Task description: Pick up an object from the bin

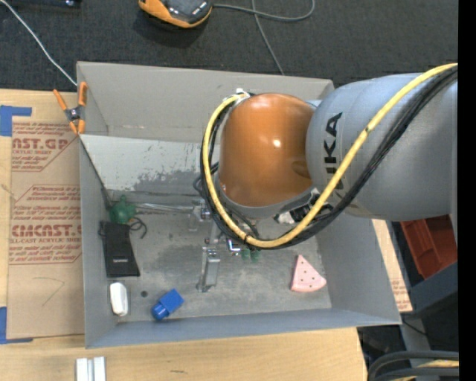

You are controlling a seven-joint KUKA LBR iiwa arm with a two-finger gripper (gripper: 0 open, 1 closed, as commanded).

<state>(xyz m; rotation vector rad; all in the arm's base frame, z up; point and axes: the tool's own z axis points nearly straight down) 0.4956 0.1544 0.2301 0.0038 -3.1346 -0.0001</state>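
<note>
Along the left wall of the bin [186, 97] lie a green round thing [121, 212], a flat black rectangular block [119, 249] just below it, and a small white capsule-shaped piece [118, 298] near the front corner. A blue block [166, 305] sits close to the front wall, and a pink speckled wedge [306, 276] lies well apart on the right. Outside the bin, an orange-and-black device [176, 10] rests on the dark floor.

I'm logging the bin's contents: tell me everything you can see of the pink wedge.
The pink wedge is a flat triangle with a rounded bottom edge, speckled with small dark dots, looking like foam or plastic. It lies flat on the floor of the bin, near the wall on the view's right, apart from everything else.
</note>
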